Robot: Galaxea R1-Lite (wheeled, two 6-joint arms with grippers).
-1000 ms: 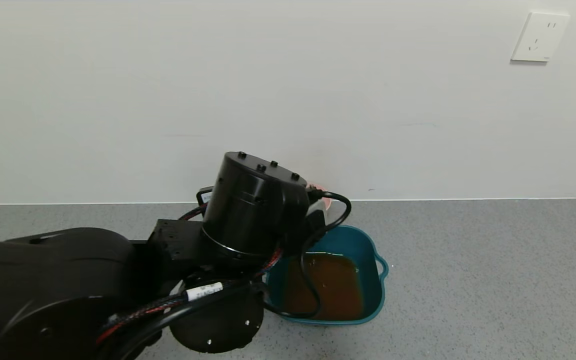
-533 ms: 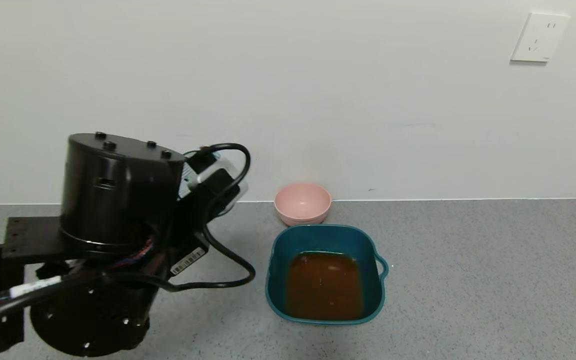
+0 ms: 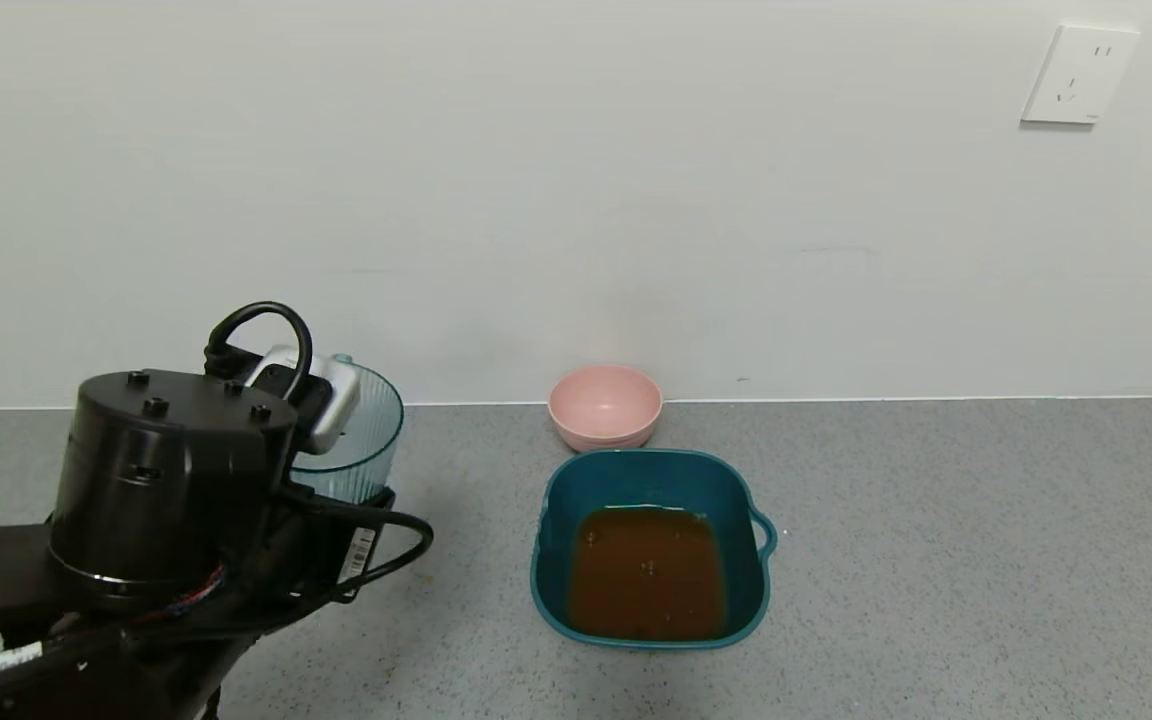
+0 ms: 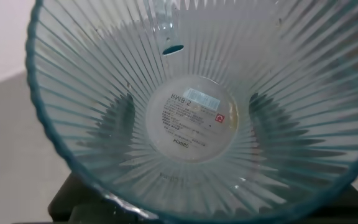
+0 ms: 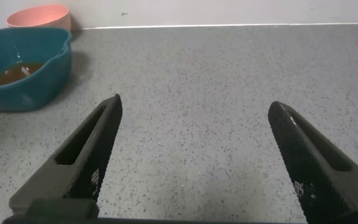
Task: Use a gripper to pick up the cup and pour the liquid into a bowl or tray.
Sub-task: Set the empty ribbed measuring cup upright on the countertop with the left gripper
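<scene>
Holding the emptied cup (image 3: pixel 354 440) upright in its closed fingers, the left pincer (image 3: pixel 331 470) should lower it squarely onto the table (image 3: pixel 936 560), well aside from the basin (image 3: pixel 548 560) where the liquid (image 3: pixel 646 570) sits, while the right pincer (image 5: pixel 194 155) rests wide open.

Left end effector (image 3: pixel 336 440) held low at left; right end effector (image 5: pixel 194 155) spread wide.

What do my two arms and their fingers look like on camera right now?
The left arm is glossy black with a cylindrical wrist housing topped by small bolts, looped black cables, red-flecked braided wiring, a small white block and barcode labels. The right gripper has two flat, tapered matte-black fingers, both bearing small white print.
</scene>
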